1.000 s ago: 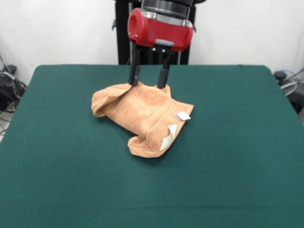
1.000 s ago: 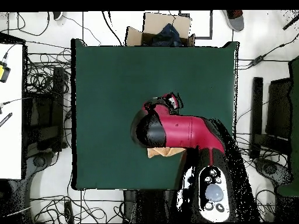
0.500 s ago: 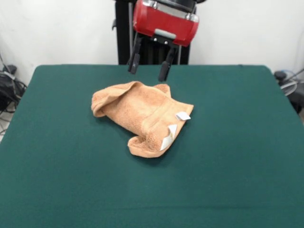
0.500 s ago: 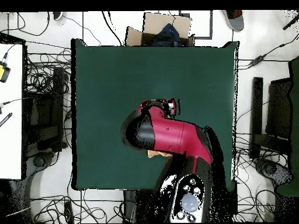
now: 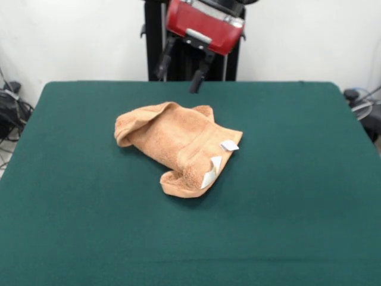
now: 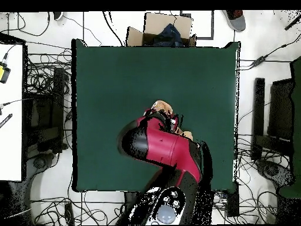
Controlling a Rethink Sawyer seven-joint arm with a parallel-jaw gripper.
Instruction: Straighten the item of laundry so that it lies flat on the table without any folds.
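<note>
The item of laundry [image 5: 177,145], an orange-tan terry towel, lies crumpled and folded over itself near the middle of the green table [image 5: 297,196]. Two small white tags [image 5: 220,154] show at its right edge. My gripper [image 5: 178,77] hangs open above the table's far edge, well clear of the towel and holding nothing. In the overhead view the red arm [image 6: 164,147] covers most of the towel; only a small part of the towel [image 6: 161,107] peeks out above it.
A cardboard box [image 6: 160,30] sits off the table's edge in the overhead view. Cables and equipment [image 6: 41,112] lie on the floor on both sides of the table. Cords [image 5: 9,110] show at the front view's left edge.
My gripper has let go of the towel's far edge and risen up and back, away from it. The towel has settled in place, still folded.
</note>
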